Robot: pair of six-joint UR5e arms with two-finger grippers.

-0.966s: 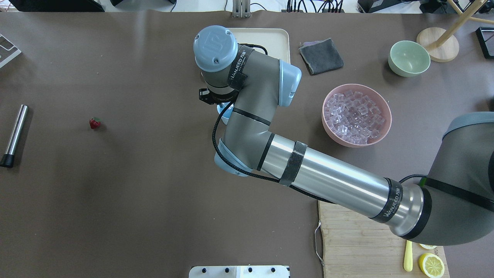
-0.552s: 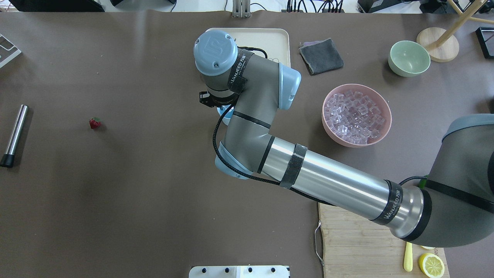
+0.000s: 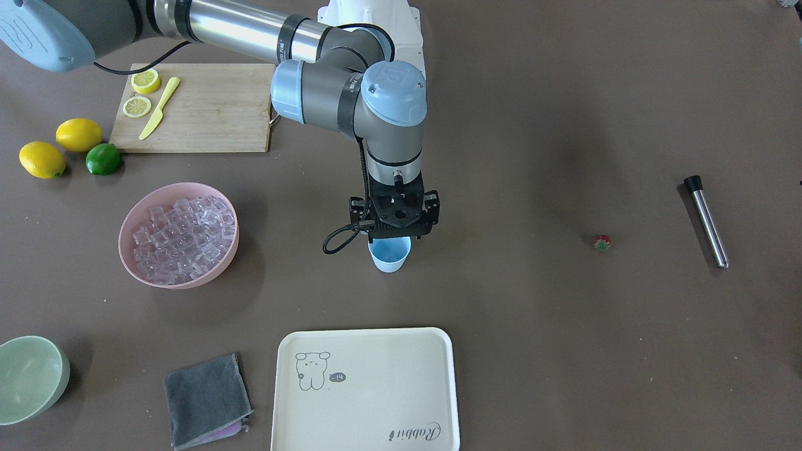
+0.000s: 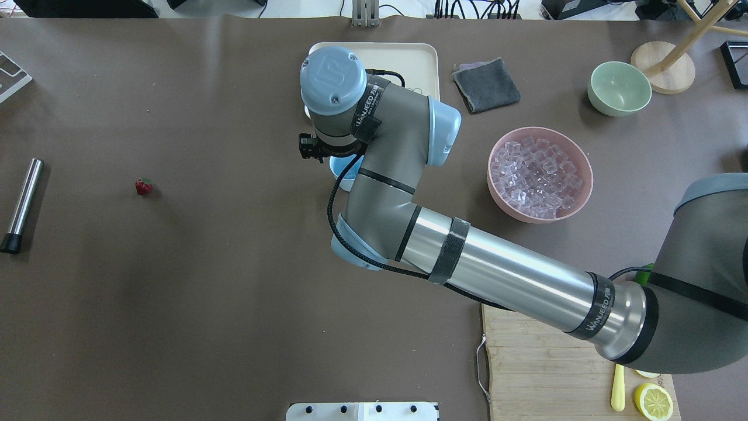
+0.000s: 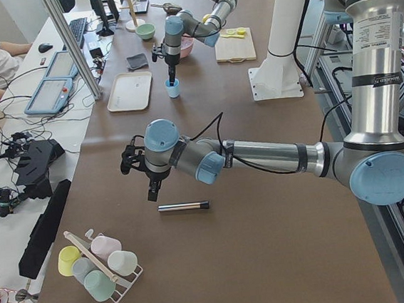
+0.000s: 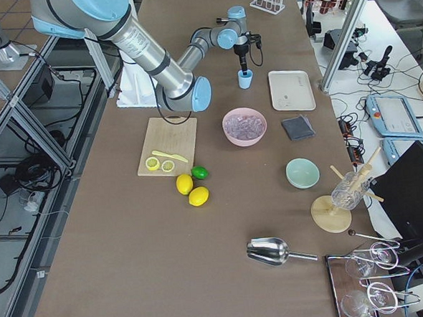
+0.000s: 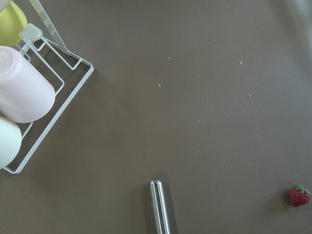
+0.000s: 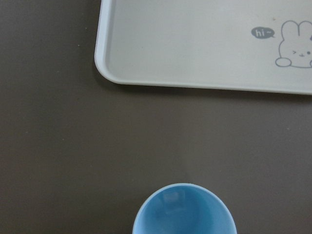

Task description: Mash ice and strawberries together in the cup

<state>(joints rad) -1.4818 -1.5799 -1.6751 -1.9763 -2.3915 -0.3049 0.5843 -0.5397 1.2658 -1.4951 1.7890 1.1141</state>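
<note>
The right tool (image 3: 395,227) is poised directly above the cup (image 3: 390,254), pointing straight down at its mouth. Whether it is released or clenched cannot be told, since its fingertips are hidden under its own body. The cup stands upright near the middle of the worktop (image 4: 234,292), and what looks like a single cube (image 8: 170,197) is seen on its blue bottom. The rest of the ice (image 3: 182,238) is heaped in the pink bowl (image 3: 121,243).

In the overhead view the strawberry (image 4: 143,186) lies at 9 o'clock from the cup, well apart from it, alone on bare worktop. The pink bowl sits at 3 o'clock from the cup and the tray (image 3: 376,401) at 12 o'clock, near but not touching. A metal rod (image 4: 23,202) lies further out at 9 o'clock from the strawberry, its long axis running roughly 12 to 6 with the black cap at the 6 end.

The left tool (image 5: 152,191) hangs close above that rod, and its state cannot be told. It is judged the nearer arm to the strawberry, which shows at about 4 o'clock in its wrist view. The stretch between strawberry and cup is open, so a carry toward 3 o'clock is judged unobstructed apart from the right arm over the cup.
</note>
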